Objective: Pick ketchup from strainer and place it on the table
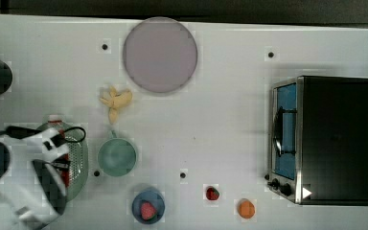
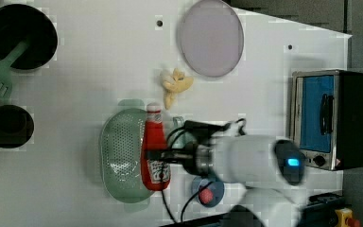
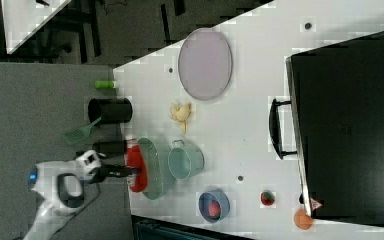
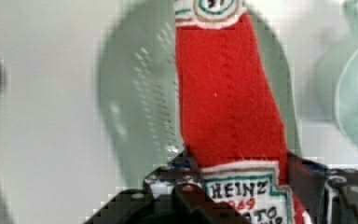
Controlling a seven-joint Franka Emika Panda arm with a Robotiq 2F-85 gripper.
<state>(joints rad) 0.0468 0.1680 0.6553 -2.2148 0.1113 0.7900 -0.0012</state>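
Four views, and you get diff. info from each: left view shows the ketchup (image 2: 155, 150) whole, red w/ white cap, over the strainer (image 2: 121, 156) w/ the gripper (image 2: 157, 155) clamped on its label end. Top view hides most of the bottle under the arm. Wrist view cuts off the label; fingers (image 4: 168, 179) grip beside it. Mug (image 1: 117, 156) sits just beside strainer.

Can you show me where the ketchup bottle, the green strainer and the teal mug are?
ketchup bottle (image 2: 155, 142): left view, on its red body.
strainer (image 2: 120, 151): left view, on its perforated inside.
teal mug (image 1: 117, 156): top view, on its inner bottom.
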